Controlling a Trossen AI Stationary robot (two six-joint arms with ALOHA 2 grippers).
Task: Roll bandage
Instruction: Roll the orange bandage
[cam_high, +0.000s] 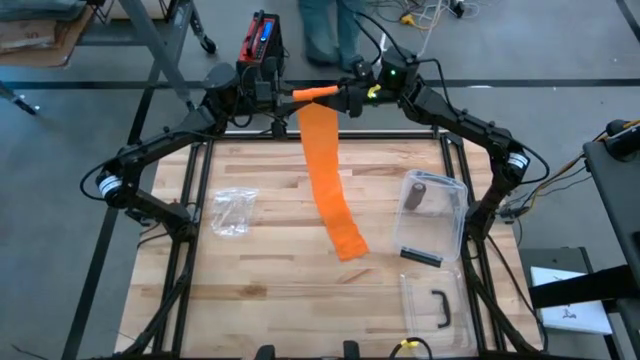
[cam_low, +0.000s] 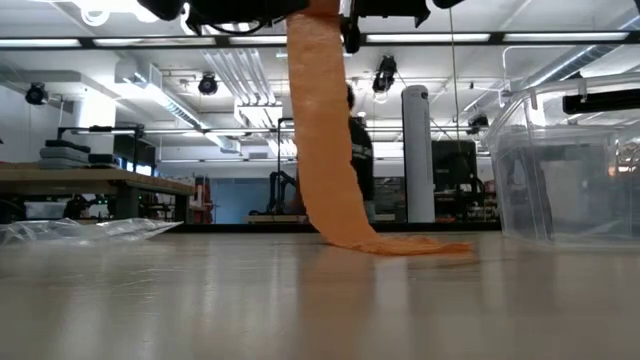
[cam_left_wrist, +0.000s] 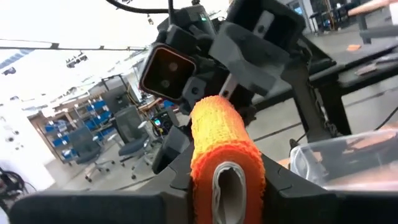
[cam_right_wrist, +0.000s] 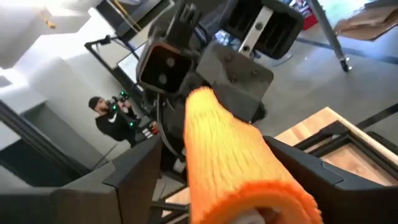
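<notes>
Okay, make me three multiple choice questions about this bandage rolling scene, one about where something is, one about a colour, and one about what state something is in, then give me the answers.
1. Where does the free end of the long orange bandage strip rest?
A. on the wooden table top
B. inside the clear plastic box
C. on the crumpled clear plastic bag

2. What colour is the roll of bandage held by the left gripper?
A. blue
B. white
C. orange

3. What state is the bandage in?
A. fully rolled up
B. partly unrolled, a long tail hanging down
C. folded flat inside the box

Answers: 1 A, the low view shows the tail lying on the table beside the box. 2 C, both wrist views show an orange roll. 3 B, the high view shows the left gripper holding the roll at the table's far edge, the strip trailing down.
</notes>
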